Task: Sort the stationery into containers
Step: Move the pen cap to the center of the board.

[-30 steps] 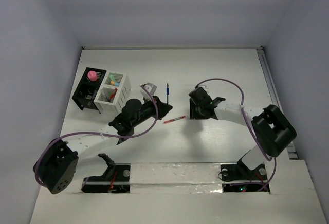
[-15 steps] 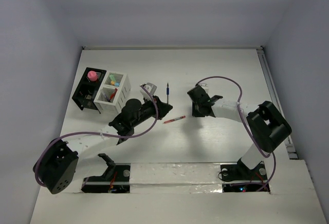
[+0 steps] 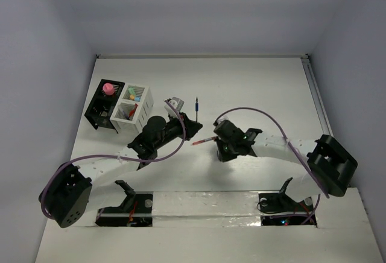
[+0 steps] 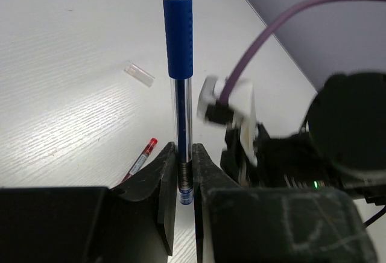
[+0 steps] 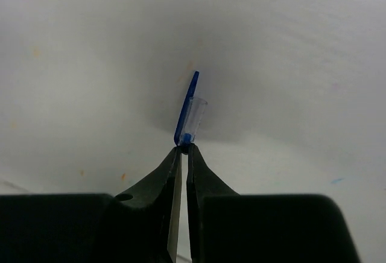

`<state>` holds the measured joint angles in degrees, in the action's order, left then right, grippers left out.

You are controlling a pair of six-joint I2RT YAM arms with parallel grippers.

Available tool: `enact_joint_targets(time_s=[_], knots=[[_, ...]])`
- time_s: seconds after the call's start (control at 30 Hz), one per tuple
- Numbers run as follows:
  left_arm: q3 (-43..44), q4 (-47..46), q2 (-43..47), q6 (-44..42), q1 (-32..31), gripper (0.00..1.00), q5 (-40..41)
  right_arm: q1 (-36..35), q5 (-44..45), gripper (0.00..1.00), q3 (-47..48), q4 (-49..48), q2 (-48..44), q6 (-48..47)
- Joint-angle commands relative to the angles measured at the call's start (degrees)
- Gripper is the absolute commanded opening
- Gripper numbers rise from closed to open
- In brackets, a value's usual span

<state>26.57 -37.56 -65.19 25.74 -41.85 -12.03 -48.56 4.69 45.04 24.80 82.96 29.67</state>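
My left gripper [image 4: 184, 154] is shut on a blue pen [image 4: 180, 52] by its lower end, and the pen stands out straight beyond the fingertips. From above, this pen [image 3: 196, 106] sticks out past the left gripper [image 3: 192, 123] near the table's middle. My right gripper [image 5: 184, 149] is shut on a small clear pen cap with a blue clip [image 5: 190, 116], pinched at its end just above the table. A red pen [image 3: 205, 140] lies flat between the two grippers, to the left of the right gripper [image 3: 222, 147]. The black box [image 3: 96, 115] and the white box [image 3: 143, 107] stand at the far left.
A pink-topped piece [image 3: 108, 87] stands in the black box. Green and orange bits [image 3: 132, 97] and a red pen [image 3: 131, 111] sit in the white box. A small clear tube [image 4: 139, 74] lies on the table beyond the blue pen. Purple cables loop over both arms.
My right gripper has shut on the pen cap and moved left and nearer, ending beside the red pen. The left arm and its blue pen have stayed still.
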Motion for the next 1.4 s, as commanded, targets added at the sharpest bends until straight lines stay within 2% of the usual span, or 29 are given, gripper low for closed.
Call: enact_joint_targets(time_s=[0.0, 0.1, 0.2, 0.27, 0.37, 0.43, 0.57, 0.63, 0.67, 0.77, 1.0, 1.27, 1.37], knots=[[-0.3, -3.5, 0.3, -1.0, 0.2, 0.0, -0.7, -5.2, -6.7, 0.05, 1.3, 4.6, 1.2, -3.0], [-0.5, -3.4, 0.5, -1.2, 0.2, 0.0, -0.4, -5.2, -4.0, 0.06, 1.5, 6.6, 4.1, -3.0], [-0.6, -3.4, 0.6, -1.4, 0.2, 0.0, 0.1, -5.2, -0.3, 0.2, 1.5, 7.7, 5.2, -2.1], [-0.6, -3.4, 0.6, -1.4, 0.2, 0.0, 0.2, -5.2, 1.6, 0.37, 1.5, 8.3, 4.0, -1.2], [-0.5, -3.0, 0.8, -1.6, 0.2, 0.0, 0.4, -5.2, 3.1, 0.45, 2.3, 9.2, 1.3, -0.6], [-0.4, -2.3, 1.6, -1.9, 0.2, 0.0, 1.7, -6.0, 0.8, 0.45, 2.0, 7.5, -2.9, -0.9], [-0.7, 0.5, 5.2, -3.3, 0.2, 0.0, 7.2, -9.4, -8.0, 0.47, -0.5, -3.9, -8.3, 1.8], [-1.1, 1.3, 7.5, -3.8, 0.2, 0.0, 10.1, -10.9, -9.9, 0.47, -2.5, -8.9, -9.2, 4.2], [-1.3, 1.6, 8.1, -3.9, 0.2, 0.0, 10.8, -11.4, -12.6, 0.47, -3.5, -15.0, -9.0, 5.0], [-1.5, 1.7, 9.0, -4.0, 0.2, 0.0, 11.4, -11.9, -13.5, 0.47, -4.6, -19.5, -5.2, 7.3], [-1.4, 1.5, 8.3, -3.9, 0.2, 0.0, 11.1, -13.1, -8.5, 0.47, -3.7, -17.9, 1.2, 9.2], [-1.5, 1.0, 7.8, -3.6, 0.2, 0.0, 9.4, -13.1, 3.6, 0.46, -4.2, -6.5, 0.6, 12.1], [-1.4, 0.8, 7.6, -3.6, 0.2, 0.0, 9.0, -11.8, 4.6, 0.46, -5.5, -4.3, -0.7, 12.5]])
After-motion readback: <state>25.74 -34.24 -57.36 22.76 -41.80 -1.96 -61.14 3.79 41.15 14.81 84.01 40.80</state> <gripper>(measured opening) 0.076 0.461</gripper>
